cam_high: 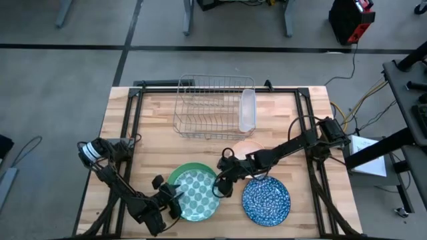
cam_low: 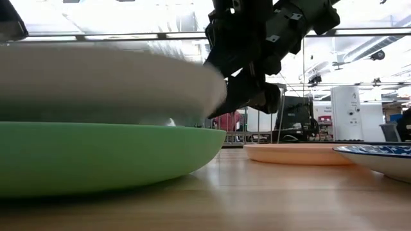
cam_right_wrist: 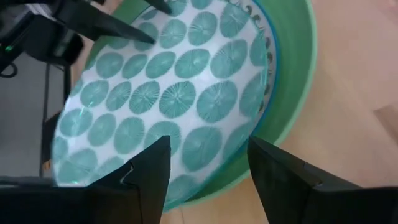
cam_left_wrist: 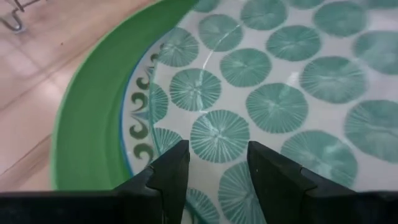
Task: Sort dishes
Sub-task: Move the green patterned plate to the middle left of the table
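Ideally, both grippers, left [cam_high: 175, 200] and right [cam_high: 223, 185], jaws parted astride opposite rims of the dotted plate [cam_high: 195, 194] on the green plate [cam_high: 175, 179], close evenly before lifting.

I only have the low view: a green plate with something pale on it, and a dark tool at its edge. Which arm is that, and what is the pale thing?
Observer: That is the right tool, at the right edge of a white plate with green dots that sits in the green plate.
Operator: Where is the left tool?
Observer: The left tool is at the opposite edge of the same stack, fingers open above the white plate with green dots.
Operator: Is the right tool clamped on it?
Observer: No. The right wrist view shows its fingers open over that plate's rim.
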